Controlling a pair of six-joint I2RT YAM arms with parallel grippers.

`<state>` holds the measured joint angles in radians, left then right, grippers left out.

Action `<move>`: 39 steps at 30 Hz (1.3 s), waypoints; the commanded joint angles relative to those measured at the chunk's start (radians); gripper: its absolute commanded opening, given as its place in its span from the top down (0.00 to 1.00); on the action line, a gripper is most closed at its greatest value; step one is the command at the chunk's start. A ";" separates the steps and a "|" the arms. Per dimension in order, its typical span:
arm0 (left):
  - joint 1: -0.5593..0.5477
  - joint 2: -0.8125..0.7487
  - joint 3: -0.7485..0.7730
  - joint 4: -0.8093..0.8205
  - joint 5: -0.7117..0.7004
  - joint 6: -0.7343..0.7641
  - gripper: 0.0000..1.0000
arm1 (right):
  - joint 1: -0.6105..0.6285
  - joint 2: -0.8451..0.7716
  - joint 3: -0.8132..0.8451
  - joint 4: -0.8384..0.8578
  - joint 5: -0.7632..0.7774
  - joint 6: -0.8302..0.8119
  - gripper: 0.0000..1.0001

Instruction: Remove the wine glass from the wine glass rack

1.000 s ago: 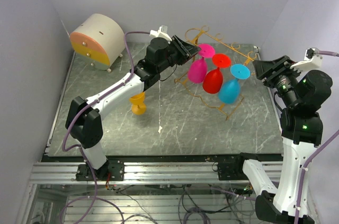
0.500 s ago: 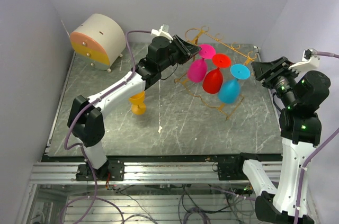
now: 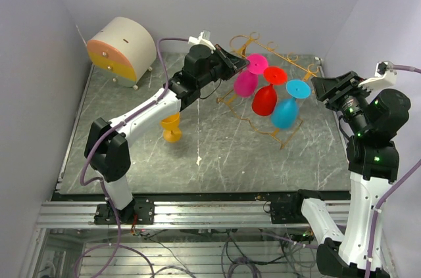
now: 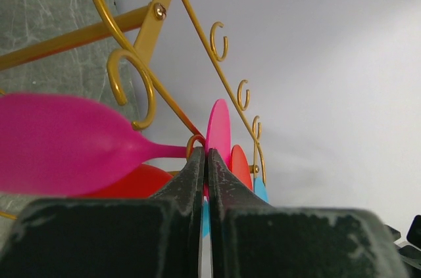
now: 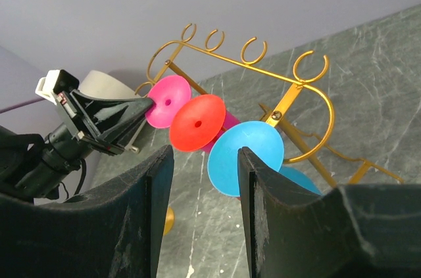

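The gold wire wine glass rack [image 3: 271,46] stands at the back of the table with three glasses hanging upside down from it: pink [image 3: 245,85], red [image 3: 264,100] and blue [image 3: 285,114]. My left gripper [image 3: 245,62] is shut on the round foot [image 4: 218,130] of the pink wine glass, at the rack's left end; its bowl [image 4: 59,143] hangs to the left. My right gripper [image 5: 204,152] stands open just right of the rack, facing the blue glass's foot [image 5: 240,153] without touching it.
An orange glass [image 3: 172,127] stands upright on the table under the left arm. A round cream-and-orange drawer box [image 3: 122,50] sits at the back left. Walls close in behind and on both sides of the rack.
The left gripper's jaws have closed from open onto the pink glass's foot. Both arms have hardly moved.
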<state>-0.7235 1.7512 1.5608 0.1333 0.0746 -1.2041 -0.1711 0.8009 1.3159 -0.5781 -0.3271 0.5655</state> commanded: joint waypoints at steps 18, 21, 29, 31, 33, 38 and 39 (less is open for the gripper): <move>0.004 -0.324 -0.216 0.073 -0.042 -0.035 0.93 | -0.007 0.052 0.089 0.028 -0.182 0.009 0.57; 0.004 -0.380 -0.266 0.082 -0.038 -0.047 0.93 | -0.007 0.059 0.083 0.040 -0.217 0.017 0.57; 0.001 -0.668 -0.478 0.107 -0.037 -0.089 0.93 | -0.006 0.101 0.010 0.232 -0.528 0.115 0.56; -0.005 -0.761 -0.523 0.091 -0.047 -0.087 0.93 | -0.002 0.116 -0.032 0.360 -0.656 0.207 0.56; -0.005 -0.856 -0.555 0.067 -0.051 -0.076 0.93 | 0.018 0.121 -0.080 0.513 -0.751 0.318 0.56; -0.006 -1.087 -0.603 -0.003 -0.051 -0.053 0.93 | 0.111 0.146 -0.101 0.696 -0.797 0.458 0.50; -0.006 -1.129 -0.613 -0.008 -0.045 -0.055 0.93 | 0.146 0.153 -0.102 0.724 -0.795 0.475 0.48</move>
<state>-0.7258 0.7536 0.9798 0.1448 0.0471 -1.2785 -0.1101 0.9524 1.2095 -0.0940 -1.0176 0.8974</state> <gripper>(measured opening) 0.072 0.497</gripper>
